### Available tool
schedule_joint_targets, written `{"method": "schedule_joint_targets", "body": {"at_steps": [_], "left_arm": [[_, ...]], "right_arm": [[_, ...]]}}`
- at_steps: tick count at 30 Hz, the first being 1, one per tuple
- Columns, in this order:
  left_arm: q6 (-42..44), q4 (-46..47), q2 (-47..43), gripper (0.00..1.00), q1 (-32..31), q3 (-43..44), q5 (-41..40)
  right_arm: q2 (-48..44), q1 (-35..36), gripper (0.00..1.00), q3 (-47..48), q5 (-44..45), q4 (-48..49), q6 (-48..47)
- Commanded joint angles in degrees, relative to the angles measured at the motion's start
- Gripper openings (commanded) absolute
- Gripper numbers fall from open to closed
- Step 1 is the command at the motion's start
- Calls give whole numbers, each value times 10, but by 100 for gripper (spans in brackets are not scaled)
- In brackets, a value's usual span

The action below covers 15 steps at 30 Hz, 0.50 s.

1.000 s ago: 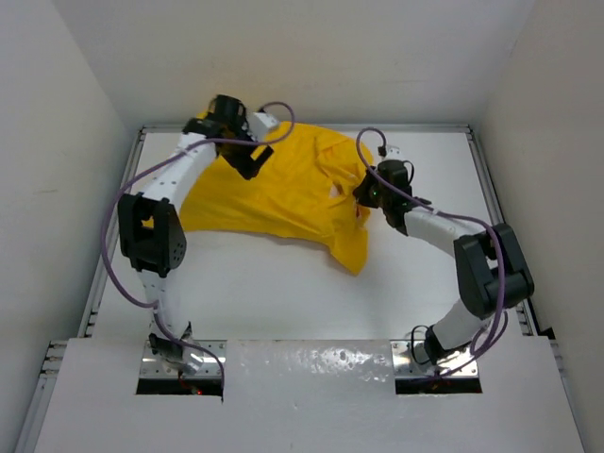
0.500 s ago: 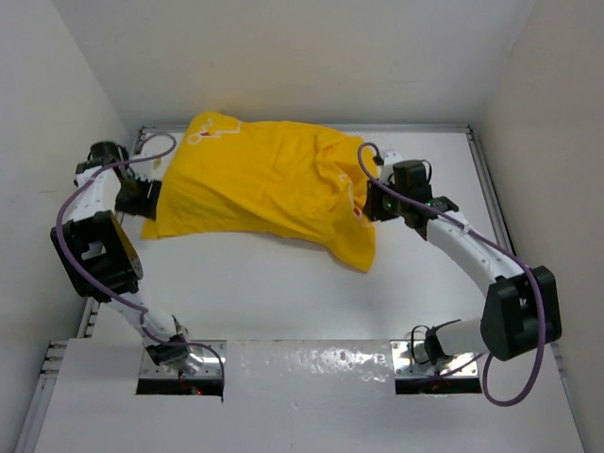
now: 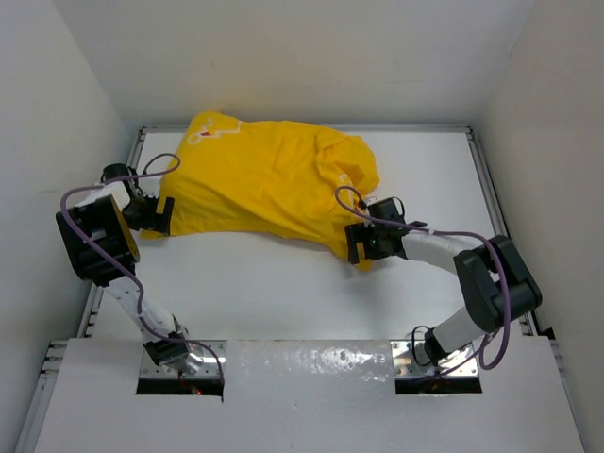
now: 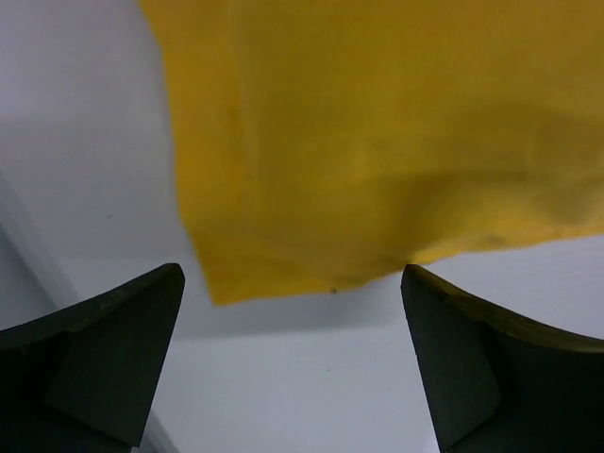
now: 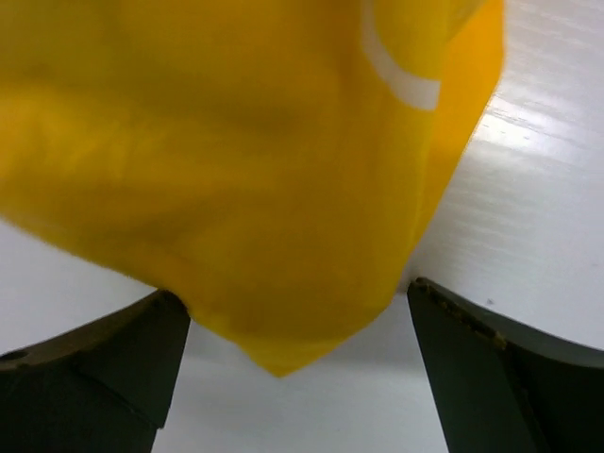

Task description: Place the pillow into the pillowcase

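While both end effectors (image 4: 291,271) (image 5: 294,291) gape, the pillowcase (image 3: 264,179) lies seemingly filled.

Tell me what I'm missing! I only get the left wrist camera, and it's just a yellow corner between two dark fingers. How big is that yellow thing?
Observer: Big. From the top camera, the pillowcase spreads across the far half of the table, and your left end effector sits at its near-left corner.
Operator: Where's the other arm?
Observer: The right end effector is at the near-right corner. It is open, and the corner's tip lies in the gap, not pinched.
Operator: Is the pillow in there?
Observer: No white pillow shows in any view. The case looks puffed up, but I cannot tell what fills it.
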Motion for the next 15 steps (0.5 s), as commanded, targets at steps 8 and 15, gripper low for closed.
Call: {"method": "schedule_joint_targets", "body": {"at_steps": [8,15], "left_arm": [[-35,24,48,0,1,-22,164],[-104,-13,-162,0,44,116,281]], "right_arm": [[-1,-9,0,-29,65,72,98],[-230,-85,0,119,123,12,38]]}}
